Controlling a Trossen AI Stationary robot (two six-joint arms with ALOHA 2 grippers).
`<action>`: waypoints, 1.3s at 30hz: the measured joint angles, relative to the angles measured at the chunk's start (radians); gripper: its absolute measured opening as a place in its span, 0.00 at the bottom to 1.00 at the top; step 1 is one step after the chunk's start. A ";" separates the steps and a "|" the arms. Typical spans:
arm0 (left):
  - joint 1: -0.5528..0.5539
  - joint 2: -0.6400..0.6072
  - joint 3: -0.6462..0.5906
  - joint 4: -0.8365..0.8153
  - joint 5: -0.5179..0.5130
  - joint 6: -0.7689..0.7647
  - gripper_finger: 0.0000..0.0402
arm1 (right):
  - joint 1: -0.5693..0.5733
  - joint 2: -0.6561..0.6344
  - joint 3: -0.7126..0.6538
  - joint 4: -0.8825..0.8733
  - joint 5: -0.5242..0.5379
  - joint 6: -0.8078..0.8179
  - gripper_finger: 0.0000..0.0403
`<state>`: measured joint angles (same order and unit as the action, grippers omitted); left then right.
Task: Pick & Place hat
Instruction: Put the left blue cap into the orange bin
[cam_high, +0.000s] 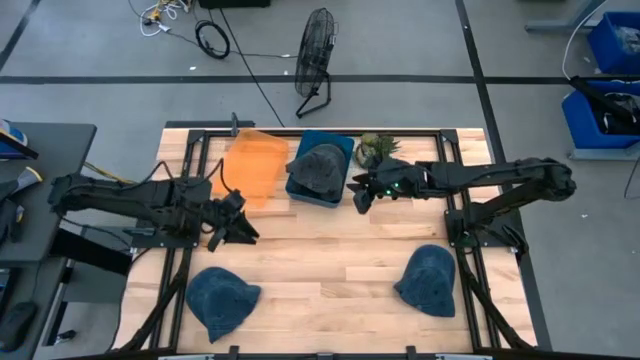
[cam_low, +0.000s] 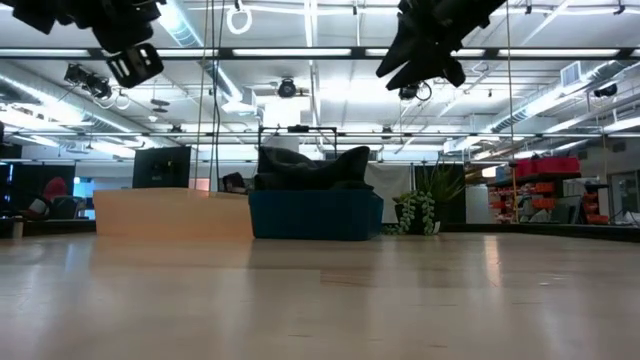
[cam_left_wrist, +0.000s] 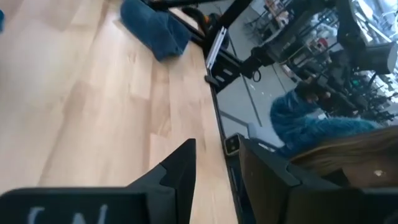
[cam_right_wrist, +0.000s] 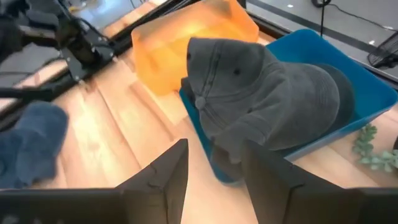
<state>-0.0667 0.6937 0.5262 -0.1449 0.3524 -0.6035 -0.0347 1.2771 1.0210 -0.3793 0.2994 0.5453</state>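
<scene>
A dark grey hat (cam_high: 318, 170) (cam_right_wrist: 261, 93) lies crown up in a blue bin (cam_high: 337, 142) (cam_right_wrist: 367, 93), one edge drooping over the bin's wall. Two blue hats lie flat on the wood: one near left (cam_high: 222, 300) (cam_right_wrist: 31, 143), one near right (cam_high: 427, 280) (cam_left_wrist: 155, 25). My right gripper (cam_high: 358, 200) (cam_right_wrist: 214, 168) hovers open just right of the bin, above the table (cam_low: 425, 60), pointing at the grey hat. My left gripper (cam_high: 228, 232) (cam_left_wrist: 217, 174) hangs open over bare wood at centre left, high up (cam_low: 135, 65), empty.
An orange translucent bin (cam_high: 255, 165) (cam_right_wrist: 186, 43) stands beside the blue one, on its left. A small green plant (cam_high: 375, 148) sits behind the right gripper at the far edge. Black frame rails (cam_high: 190, 200) run along both table sides. Bare wood lies between the two blue hats.
</scene>
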 joint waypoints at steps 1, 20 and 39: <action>-0.026 0.000 0.000 -0.004 -0.022 -0.019 0.32 | 0.008 0.006 0.000 -0.005 0.010 -0.005 0.38; -0.322 0.204 0.358 -0.669 -0.419 -0.200 0.31 | 0.025 0.087 -0.001 -0.022 0.092 -0.008 0.38; -0.670 0.748 0.344 -0.682 -0.190 -0.707 0.31 | 0.025 0.091 -0.001 -0.034 0.113 -0.005 0.38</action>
<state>-0.7370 1.4415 0.8703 -0.8268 0.1622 -1.3103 -0.0093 1.3685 1.0199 -0.4129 0.4122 0.5400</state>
